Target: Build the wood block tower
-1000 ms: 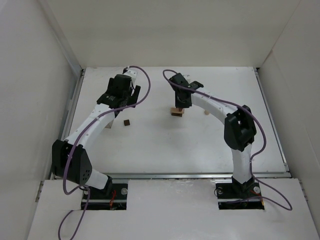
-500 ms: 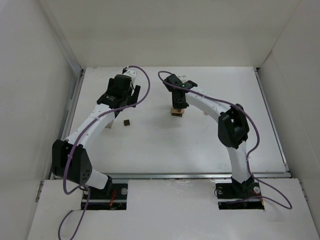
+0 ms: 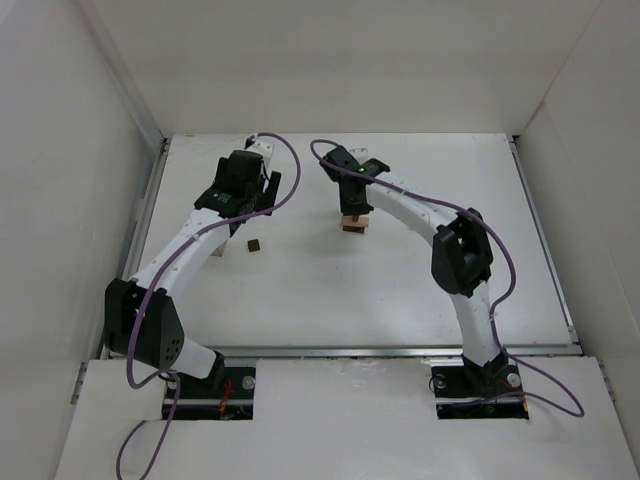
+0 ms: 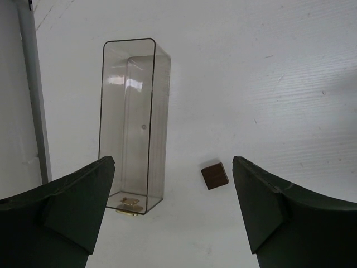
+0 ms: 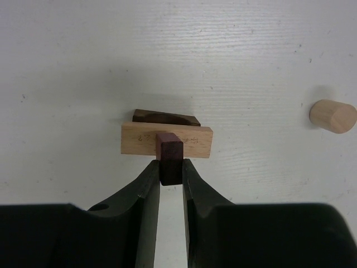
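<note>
My right gripper [image 5: 170, 168] is shut on a dark brown cube [image 5: 169, 149] and holds it over the near long edge of the flat tan slab [image 5: 139, 140]. The slab rests on a dark brown piece [image 5: 164, 118]. The pale cylinder [image 5: 332, 116] stands upright to the right. In the top view the right gripper [image 3: 354, 210] is over the slab [image 3: 354, 227]. My left gripper [image 4: 173, 206] is open and empty, above a second dark cube [image 4: 215, 175], which also shows in the top view [image 3: 254, 244].
A clear plastic box [image 4: 134, 117] lies left of the loose cube, with a small brass piece at its near end. White walls enclose the table on the left, back and right. A metal rail [image 4: 34, 95] runs along the left edge.
The right arm has swung a little to the left, carrying the dark cube over the slab. The left arm has not moved.
</note>
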Robot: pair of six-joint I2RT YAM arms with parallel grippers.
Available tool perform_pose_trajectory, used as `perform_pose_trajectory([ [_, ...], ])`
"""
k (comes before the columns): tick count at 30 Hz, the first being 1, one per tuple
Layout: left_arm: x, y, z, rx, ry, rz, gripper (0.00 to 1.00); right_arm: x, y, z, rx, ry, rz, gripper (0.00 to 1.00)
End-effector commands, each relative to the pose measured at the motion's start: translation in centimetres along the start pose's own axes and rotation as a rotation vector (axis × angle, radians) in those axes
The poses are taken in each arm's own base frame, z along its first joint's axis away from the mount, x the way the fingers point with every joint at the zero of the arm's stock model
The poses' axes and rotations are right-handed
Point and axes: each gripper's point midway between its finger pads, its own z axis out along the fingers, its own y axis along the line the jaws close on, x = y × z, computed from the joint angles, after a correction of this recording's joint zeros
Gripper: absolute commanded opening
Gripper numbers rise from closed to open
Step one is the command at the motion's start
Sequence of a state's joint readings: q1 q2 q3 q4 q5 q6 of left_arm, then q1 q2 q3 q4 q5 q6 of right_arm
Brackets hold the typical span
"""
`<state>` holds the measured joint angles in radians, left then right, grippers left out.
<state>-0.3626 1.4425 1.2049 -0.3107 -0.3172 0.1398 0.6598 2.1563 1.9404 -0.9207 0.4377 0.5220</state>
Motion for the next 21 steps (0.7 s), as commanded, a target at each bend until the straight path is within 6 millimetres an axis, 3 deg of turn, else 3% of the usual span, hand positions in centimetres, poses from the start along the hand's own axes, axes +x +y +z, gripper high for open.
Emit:
perform_pose_trajectory([
  [1,-0.7,-0.06,-0.14,0.0,-0.031,-0.026,0.84,-0.73,0.2,-0.52,0.026,-0.024,0.003,0.0],
  [21,-0.12,-0.19,0.1,0.0,-0.023,-0.022,0.84,0.08,0.66,-0.19,0.022,-0.006,-0.013,0.0],
])
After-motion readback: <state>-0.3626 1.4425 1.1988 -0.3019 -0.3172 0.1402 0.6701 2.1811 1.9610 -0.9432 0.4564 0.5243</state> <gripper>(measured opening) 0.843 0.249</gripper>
